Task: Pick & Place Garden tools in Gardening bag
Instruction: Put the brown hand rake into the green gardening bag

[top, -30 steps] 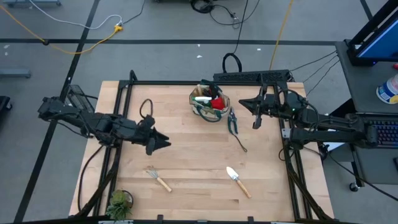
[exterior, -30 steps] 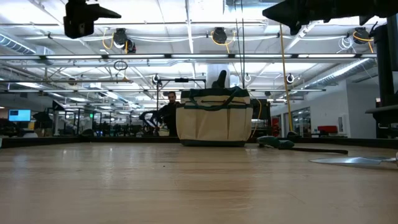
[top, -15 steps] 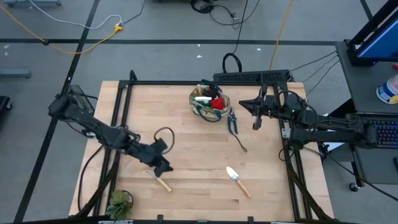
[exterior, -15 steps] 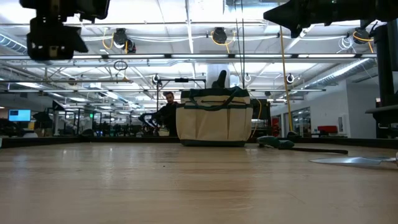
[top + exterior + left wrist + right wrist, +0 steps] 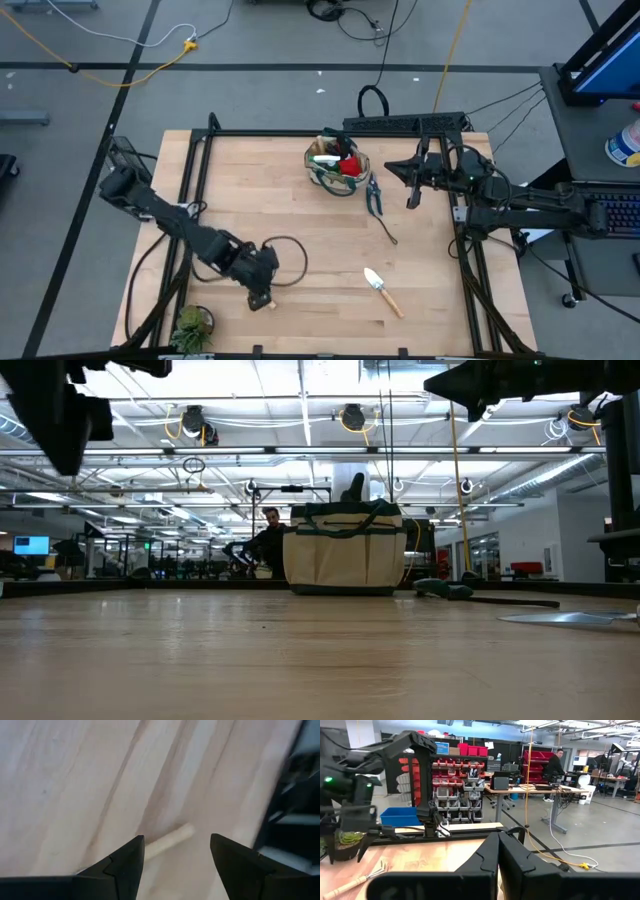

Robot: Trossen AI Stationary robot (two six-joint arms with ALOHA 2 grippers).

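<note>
Now your left gripper (image 5: 175,860) is open right over the fork's wooden handle (image 5: 167,840), holding nothing; your right gripper (image 5: 498,855) stays shut, empty.

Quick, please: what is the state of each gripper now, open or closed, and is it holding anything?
Left gripper: jaws open, holding nothing, above the wooden handle of the fork.
Right gripper: jaws closed, holding nothing, waiting beside the gardening bag.
</note>
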